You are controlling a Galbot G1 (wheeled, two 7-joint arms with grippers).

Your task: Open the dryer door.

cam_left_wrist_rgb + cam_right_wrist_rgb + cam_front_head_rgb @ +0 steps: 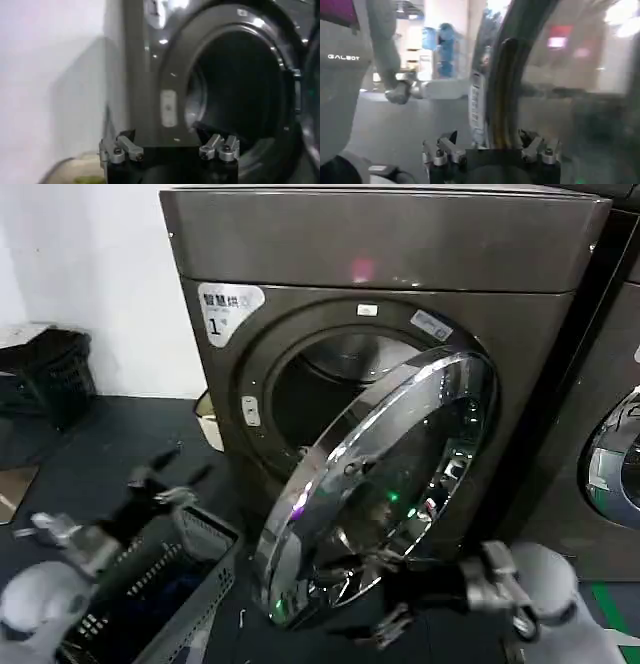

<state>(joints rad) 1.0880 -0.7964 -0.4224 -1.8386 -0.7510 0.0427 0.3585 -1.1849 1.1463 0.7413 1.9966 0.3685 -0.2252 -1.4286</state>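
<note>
The left gripper [170,474] hung with its fingers spread and empty at about nine o'clock of the dryer door [385,484], well apart from it over a laundry basket [160,584]. The door stood partly swung out from the dryer [400,254], hinged on its right, its free rim leaning low toward seven o'clock. The right gripper [400,609] was nearer, at the door's six o'clock, fingers spread astride its lower edge.
</note>
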